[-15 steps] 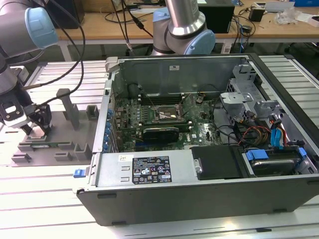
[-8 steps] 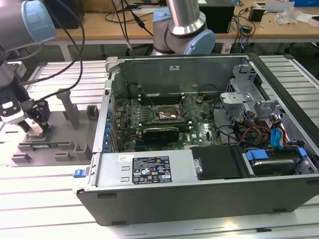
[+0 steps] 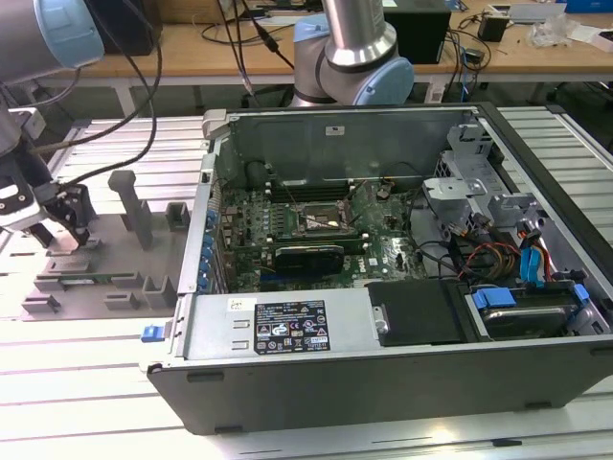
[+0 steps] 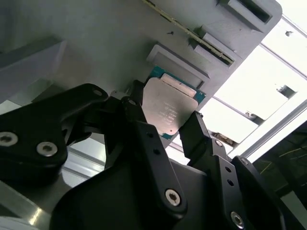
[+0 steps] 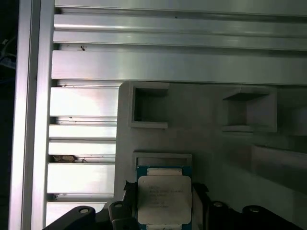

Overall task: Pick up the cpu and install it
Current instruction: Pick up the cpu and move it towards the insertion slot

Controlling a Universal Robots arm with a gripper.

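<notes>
Print [image 5: 160,194] faint on square silver-lidded, green-rimmed cpu [image 5: 164,201] in grey moulded fixture tray [image 5: 230,158]; black gripper [image 4: 165,120] jaws flanking it, clamped or not: cannot tell.

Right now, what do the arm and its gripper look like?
The arm has silvery-grey segments and rounded light-blue joint caps, with black cables trailing beside it. The gripper is matte black: two blocky fingers on hinged link bars, fastened with silver hex-socket screws.
</notes>
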